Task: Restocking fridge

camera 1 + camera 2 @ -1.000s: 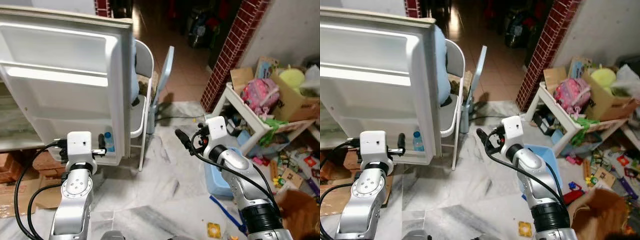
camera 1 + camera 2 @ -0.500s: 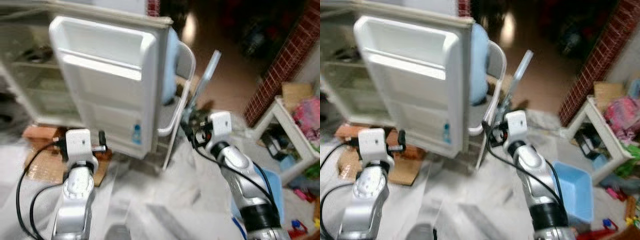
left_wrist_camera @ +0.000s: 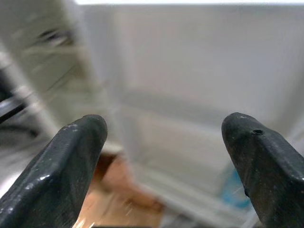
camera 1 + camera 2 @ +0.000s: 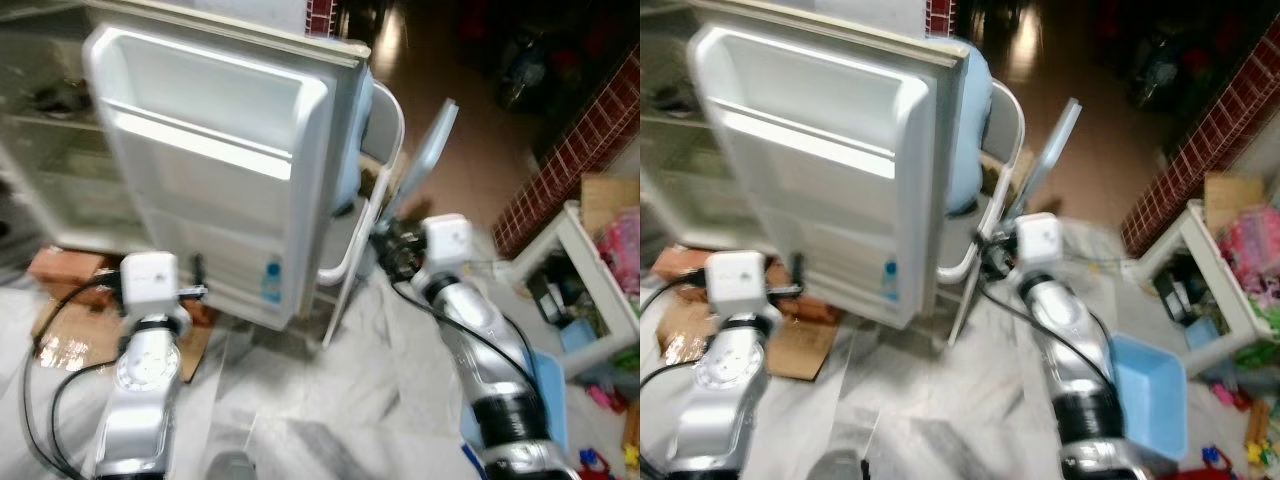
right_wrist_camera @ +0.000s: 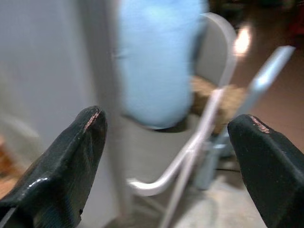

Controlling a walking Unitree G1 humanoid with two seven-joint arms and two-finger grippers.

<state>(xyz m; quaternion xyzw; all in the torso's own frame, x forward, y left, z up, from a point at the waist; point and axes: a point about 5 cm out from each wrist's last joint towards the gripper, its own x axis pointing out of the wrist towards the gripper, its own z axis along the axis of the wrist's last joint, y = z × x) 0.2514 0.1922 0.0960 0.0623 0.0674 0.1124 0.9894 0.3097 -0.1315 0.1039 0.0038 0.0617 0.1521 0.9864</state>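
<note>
Flanking the open fridge door (image 4: 210,180), left hand (image 3: 166,156) and right hand (image 5: 166,156) both spread.

View swung left since 1 s ago; fridge door (image 4: 210,170) now nearer the centre, w/ blur

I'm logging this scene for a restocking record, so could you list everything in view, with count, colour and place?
White fridge door: one, swung open, ahead on the left.
Clear plastic water bottle with blue label: one, standing in the door's bottom shelf.
White fridge interior with shelves: one, far left, blurred.
White metal folding chair: one, behind the door's edge, with a light blue cushion.
Brown flattened cardboard: on the floor below the door.
Light blue plastic tub: one, floor, right.
White low shelf unit: one, far right, holding clutter.
Red brick pillar: one, upper right.
Left tool: black fingers open, near the door.
Right tool: black fingers open, by the chair.
</note>
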